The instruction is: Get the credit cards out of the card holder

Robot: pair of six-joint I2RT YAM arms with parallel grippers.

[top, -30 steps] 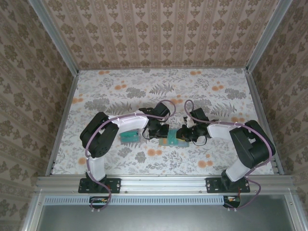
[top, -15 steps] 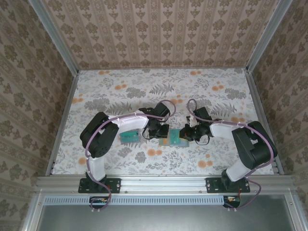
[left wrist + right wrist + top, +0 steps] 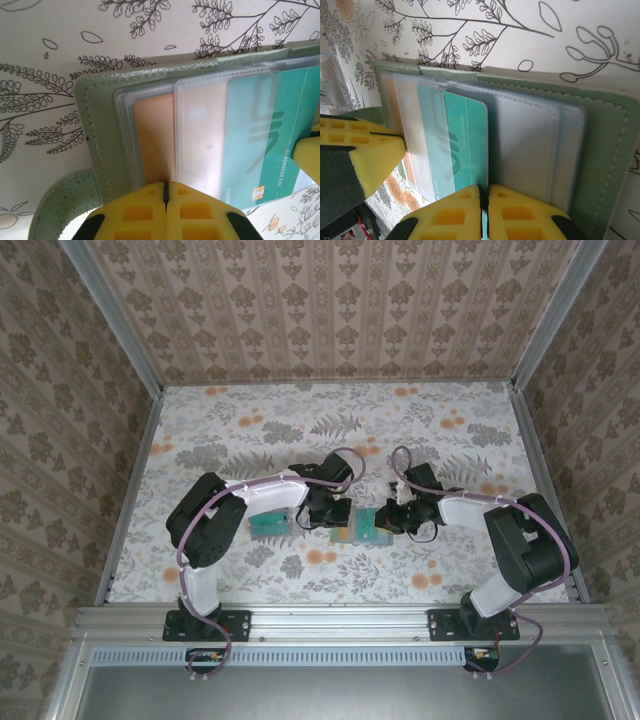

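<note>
Overlapping teal card (image 3: 470,145): clear sleeve (image 3: 412,130), right hand (image 3: 484,195).

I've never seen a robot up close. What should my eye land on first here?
At mid-table a small green card holder lies open on the flowered table. Up close, the yellow-fingered right gripper is closing on the edge of a teal card in the holder's clear sleeves, while the left gripper pinches the holder at another edge.
</note>
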